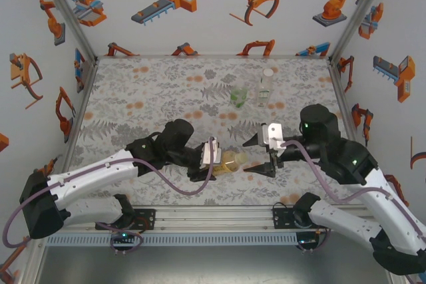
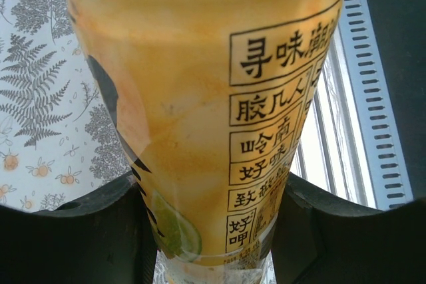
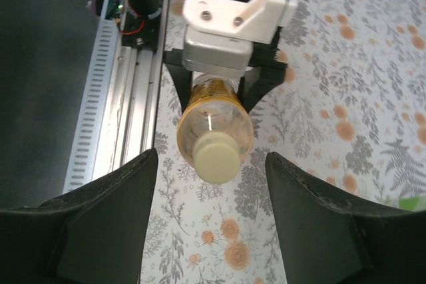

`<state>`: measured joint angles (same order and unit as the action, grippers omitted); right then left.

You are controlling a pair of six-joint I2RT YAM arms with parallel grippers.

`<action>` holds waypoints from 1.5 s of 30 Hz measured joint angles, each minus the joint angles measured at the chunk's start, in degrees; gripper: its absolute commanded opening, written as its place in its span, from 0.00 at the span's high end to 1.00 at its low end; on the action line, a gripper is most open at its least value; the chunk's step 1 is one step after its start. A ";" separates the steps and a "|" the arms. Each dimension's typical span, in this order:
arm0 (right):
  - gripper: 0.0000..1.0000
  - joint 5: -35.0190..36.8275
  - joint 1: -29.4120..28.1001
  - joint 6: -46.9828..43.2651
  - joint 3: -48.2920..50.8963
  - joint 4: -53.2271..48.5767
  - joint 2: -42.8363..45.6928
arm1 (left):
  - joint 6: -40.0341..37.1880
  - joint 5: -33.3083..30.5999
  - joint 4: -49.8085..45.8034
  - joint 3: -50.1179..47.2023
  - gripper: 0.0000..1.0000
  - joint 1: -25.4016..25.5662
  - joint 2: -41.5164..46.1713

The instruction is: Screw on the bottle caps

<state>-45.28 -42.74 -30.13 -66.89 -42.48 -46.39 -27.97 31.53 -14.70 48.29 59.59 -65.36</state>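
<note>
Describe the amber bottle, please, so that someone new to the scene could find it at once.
On the floral mat, look at the near edge between the two arms. There the left gripper holds the amber bottle on its side, its pale cap facing the open right gripper. The green bottle and the clear bottle stand upright at the far side.

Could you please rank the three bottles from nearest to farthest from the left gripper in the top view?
1. amber bottle, lying near the front, held by the left gripper.
2. green bottle, standing farther back, centre.
3. colourless bottle, just right of the green one.
</note>
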 measured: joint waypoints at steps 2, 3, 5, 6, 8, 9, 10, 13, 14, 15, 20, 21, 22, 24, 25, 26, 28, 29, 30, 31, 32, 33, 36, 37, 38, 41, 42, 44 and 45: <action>0.45 -1.38 0.00 -2.03 0.02 -0.59 -0.74 | 0.00 0.11 -0.24 0.00 1.00 0.00 0.07; 0.46 -1.73 0.00 -2.71 0.11 -0.59 -0.98 | 0.00 0.11 -0.33 0.00 1.00 0.00 0.09; 0.49 -1.95 0.00 -3.72 0.61 -0.55 -1.03 | 0.00 0.07 -0.37 0.00 1.00 0.00 0.15; 0.49 -2.03 0.00 -4.09 0.94 -0.44 -0.92 | 0.00 0.07 -0.37 0.00 1.00 0.00 0.17; 0.49 -2.08 0.00 -4.61 1.60 -0.31 -0.66 | 0.00 0.04 -0.37 0.00 1.00 0.00 0.20; 0.50 -2.05 0.00 -4.70 1.81 -0.20 -0.57 | 0.00 0.04 -0.37 0.00 1.00 0.00 0.20; 0.50 -2.01 0.00 -4.83 2.08 -0.15 -0.52 | 0.00 0.04 -0.37 0.00 1.00 0.00 0.20; 0.52 -1.75 0.00 -5.11 2.58 -0.13 -0.46 | 0.00 0.04 -0.35 0.00 1.00 0.00 0.22; 0.53 -1.66 0.00 -5.16 2.73 -0.07 -0.46 | 0.00 0.04 -0.37 0.00 1.00 0.00 0.24; 0.53 -1.64 0.00 -5.25 2.86 -0.09 -0.46 | 0.00 0.04 -0.37 0.00 1.00 0.00 0.26; 0.58 -1.60 0.00 -5.27 3.32 1.25 -0.42 | 0.00 0.02 -0.35 0.00 1.00 0.00 0.28; 0.58 -1.57 0.00 -5.27 3.43 1.51 -0.39 | 0.00 0.02 -0.35 0.00 1.00 0.00 0.28; 0.59 -1.46 0.00 -5.27 3.52 1.66 -0.42 | 0.00 0.02 -0.33 0.00 1.00 0.00 0.28; 0.61 -1.29 0.00 -5.27 3.67 2.03 -0.39 | 0.00 0.02 -0.35 0.00 1.00 0.00 0.28; 0.61 -1.18 0.00 -5.27 3.78 2.25 -0.37 | 0.00 0.02 -0.35 0.00 1.00 0.00 0.28; 0.61 -1.16 0.00 -5.27 3.89 2.43 -0.35 | 0.00 0.02 -0.35 0.00 1.00 0.00 0.28; 0.64 -1.14 0.00 -5.27 4.04 2.62 -0.35 | 0.00 0.00 -0.35 0.00 1.00 0.00 0.28; 0.66 -1.05 0.00 -5.25 4.11 2.73 -0.31 | 0.00 0.00 -0.35 0.00 1.00 0.00 0.28; 0.69 -0.98 0.00 -5.25 4.15 2.86 -0.28 | -0.02 0.00 -0.35 0.00 1.00 0.00 0.28; 0.73 -0.96 0.00 -5.25 4.15 2.89 -0.28 | -0.02 0.02 -0.35 0.00 1.00 0.00 0.28; 0.78 -0.94 0.00 -5.18 4.15 2.91 -0.28 | -0.02 0.00 -0.37 0.00 1.00 0.00 0.31; 0.86 -0.85 0.00 -5.09 4.15 2.91 -0.20 | 0.00 0.02 -0.37 0.00 1.00 0.00 0.31; 1.00 -0.72 0.00 -4.79 4.15 2.93 -0.09 | 0.00 -0.24 -0.31 0.00 1.00 0.02 0.39; 1.00 -0.57 0.00 -4.24 4.15 3.10 -0.09 | 0.00 -0.50 -0.26 0.00 1.00 0.07 0.44; 1.00 -0.31 0.00 -3.48 4.15 3.34 -0.09 | 0.02 -0.83 -0.15 -0.02 1.00 0.07 0.52; 1.00 1.42 0.00 1.53 4.35 5.29 -0.04 | 0.04 -2.75 0.83 -0.28 1.00 0.09 1.16; 1.00 2.58 0.00 4.90 4.90 6.97 0.15 | 0.07 -3.85 1.40 -0.59 1.00 0.11 1.60; 1.00 5.92 0.00 12.66 6.38 10.34 0.74 | 0.11 -6.32 2.32 -1.22 1.00 0.07 2.45; 1.00 8.35 -0.02 17.94 7.21 12.07 1.07 | 0.17 -7.85 2.86 -1.44 1.00 0.04 2.64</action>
<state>-36.93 -42.76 -12.19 -59.68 -30.41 -45.32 -27.79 23.68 -11.84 46.85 59.64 -62.72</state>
